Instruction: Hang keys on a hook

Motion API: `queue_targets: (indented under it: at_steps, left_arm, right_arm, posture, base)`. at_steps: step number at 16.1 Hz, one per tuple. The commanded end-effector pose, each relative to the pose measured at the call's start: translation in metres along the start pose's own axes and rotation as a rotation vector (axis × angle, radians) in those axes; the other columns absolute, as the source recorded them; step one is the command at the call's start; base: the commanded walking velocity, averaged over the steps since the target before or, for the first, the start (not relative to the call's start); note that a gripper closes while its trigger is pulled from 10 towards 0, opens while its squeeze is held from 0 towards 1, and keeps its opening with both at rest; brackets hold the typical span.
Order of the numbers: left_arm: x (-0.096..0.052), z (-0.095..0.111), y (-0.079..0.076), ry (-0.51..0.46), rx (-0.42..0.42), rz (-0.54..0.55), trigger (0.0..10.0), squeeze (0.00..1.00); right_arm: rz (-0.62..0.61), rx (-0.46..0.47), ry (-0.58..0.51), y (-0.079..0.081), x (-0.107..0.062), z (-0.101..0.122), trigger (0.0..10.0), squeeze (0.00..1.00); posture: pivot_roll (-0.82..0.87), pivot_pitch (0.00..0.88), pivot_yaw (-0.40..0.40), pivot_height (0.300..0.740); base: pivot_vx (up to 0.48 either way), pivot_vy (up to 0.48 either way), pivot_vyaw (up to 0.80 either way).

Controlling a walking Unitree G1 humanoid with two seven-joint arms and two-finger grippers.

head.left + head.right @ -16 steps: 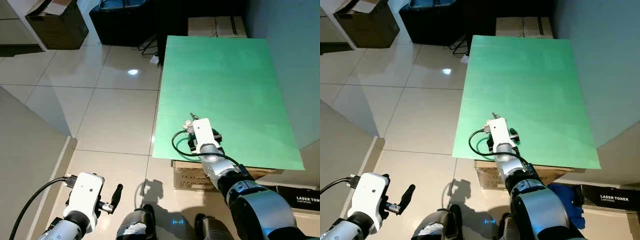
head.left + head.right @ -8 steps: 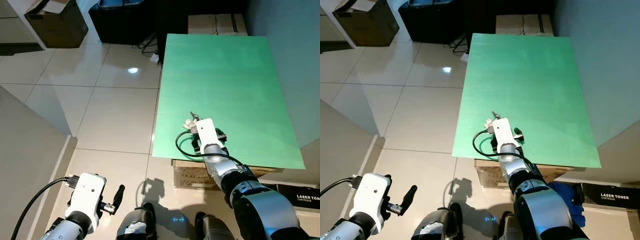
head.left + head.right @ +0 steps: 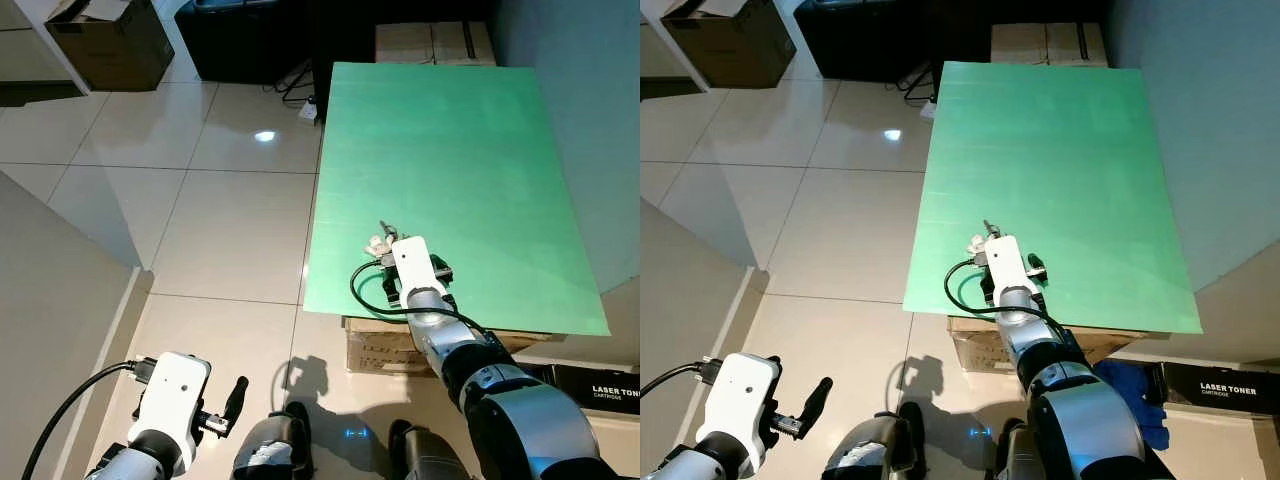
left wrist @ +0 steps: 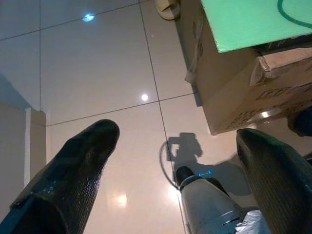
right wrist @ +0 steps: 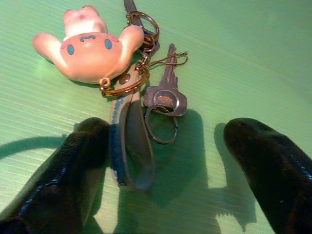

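Two wide-spread fingers of the right end effector [image 5: 161,161] straddle the keys [image 5: 131,97] on the green desk [image 3: 450,140], lower centre; pickup step, closing comes next.

Overhead light glares as a bright spot on the glossy floor tiles [image 3: 200,220] and throws soft shadows (the robot's own) near its feet. Head views are sharp; the green board [image 5: 234,58] looks vivid, near fingers [image 5: 268,165] blurred.
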State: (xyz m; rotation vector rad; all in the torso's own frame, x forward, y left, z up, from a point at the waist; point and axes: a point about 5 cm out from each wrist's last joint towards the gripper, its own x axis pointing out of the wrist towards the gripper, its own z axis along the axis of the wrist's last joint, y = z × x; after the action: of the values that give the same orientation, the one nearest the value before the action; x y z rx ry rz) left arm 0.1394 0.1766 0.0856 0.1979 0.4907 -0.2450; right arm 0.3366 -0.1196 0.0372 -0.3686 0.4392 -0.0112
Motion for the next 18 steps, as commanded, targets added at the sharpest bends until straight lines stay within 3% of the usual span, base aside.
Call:
queue_targets:
  at_steps: [1,5,18]
  left_arm:
    - [-0.0034,-0.0002,-0.001,0.004,0.005,0.0,10.0,0.0]
    - [0.0002,0.0016,-0.0011,0.001,0.001,-0.003,10.0,0.0]
    - [0.0058,0.003,-0.0023,-0.009,0.002,0.006,10.0,0.0]
  right_arm:
    - [0.014,-0.023,0.078,0.0056,-0.0049,-0.021,0.0,0.0]
    - [0.004,-0.022,0.077,0.0013,-0.004,-0.0214,0.0,0.0]
    - [0.021,-0.03,0.044,0.0095,-0.0049,-0.0152,0.0,0.0]
  posture:
    - [0.14,0.281,0.11,0.74]
    - [0.14,0.284,0.111,0.74]
    - [0.12,0.281,0.1,0.74]
  base:
    - [0.0,0.0,0.0]
    - [0.0,0.0,0.0]
    - [0.0,0.0,0.0]
